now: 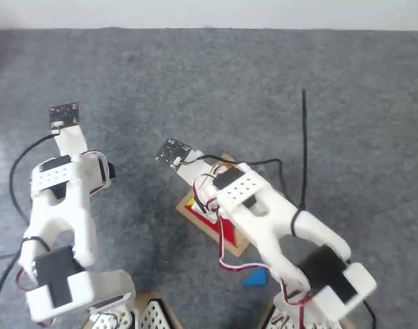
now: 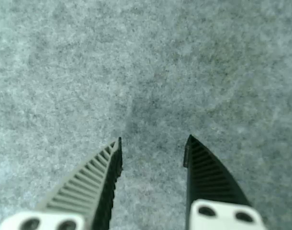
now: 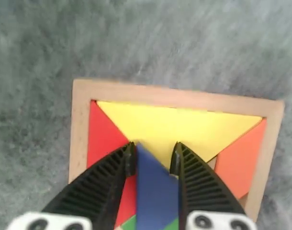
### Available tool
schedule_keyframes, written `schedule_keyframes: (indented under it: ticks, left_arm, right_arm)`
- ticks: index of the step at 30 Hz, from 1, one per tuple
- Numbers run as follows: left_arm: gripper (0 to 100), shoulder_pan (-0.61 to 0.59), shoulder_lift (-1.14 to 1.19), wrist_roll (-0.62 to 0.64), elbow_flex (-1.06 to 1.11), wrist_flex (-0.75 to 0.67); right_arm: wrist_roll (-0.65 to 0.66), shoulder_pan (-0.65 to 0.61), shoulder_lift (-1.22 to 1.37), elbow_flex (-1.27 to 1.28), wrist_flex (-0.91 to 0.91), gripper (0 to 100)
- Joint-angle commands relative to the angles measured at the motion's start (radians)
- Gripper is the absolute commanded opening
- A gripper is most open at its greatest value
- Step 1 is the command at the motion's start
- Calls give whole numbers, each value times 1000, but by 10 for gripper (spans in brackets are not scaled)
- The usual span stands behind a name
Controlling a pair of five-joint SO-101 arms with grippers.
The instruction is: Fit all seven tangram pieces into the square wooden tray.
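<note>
A loose blue triangle (image 1: 255, 277) lies on the grey desk (image 1: 298, 82) on the tray's near side, beside the right arm's base. Over the wooden tray (image 3: 174, 93), the right end effector (image 3: 153, 155) is closed narrowly on a blue piece (image 3: 155, 191). In the tray lie a green piece (image 3: 128, 223), a red piece (image 3: 105, 134) and an orange piece (image 3: 237, 160), with a yellow triangle (image 3: 179, 127) along the far rim. Well apart from the tray, the left end effector (image 2: 153, 139) hangs spread wide and holds nothing.
</note>
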Motion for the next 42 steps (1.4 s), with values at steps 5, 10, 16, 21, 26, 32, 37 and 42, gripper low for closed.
schedule_keyframes:
  ticks: [5,10,16,21,26,32,37,42]
  left_arm:
    - [207,5,-35,3,-2,-14]
    - [207,5,-35,3,-2,-14]
    - [207,5,-35,2,-2,-14]
    - [207,5,-35,2,-2,-14]
    - [207,5,-34,2,-2,-14]
    - [207,5,-34,2,-2,-14]
    - [207,3,-34,2,-2,-14]
    - [207,5,-34,2,-2,-12]
  right_arm:
    - [21,35,33,-69,22,145]
    - [35,105,-5,-71,73,145]
    - [32,116,-133,-69,93,145]
    - [0,97,-265,-43,127,145]
    - [6,31,-383,127,154,145]
    - [29,-7,-378,216,140,145]
    - [32,-4,-320,218,101,145]
    - [32,38,-217,215,30,145]
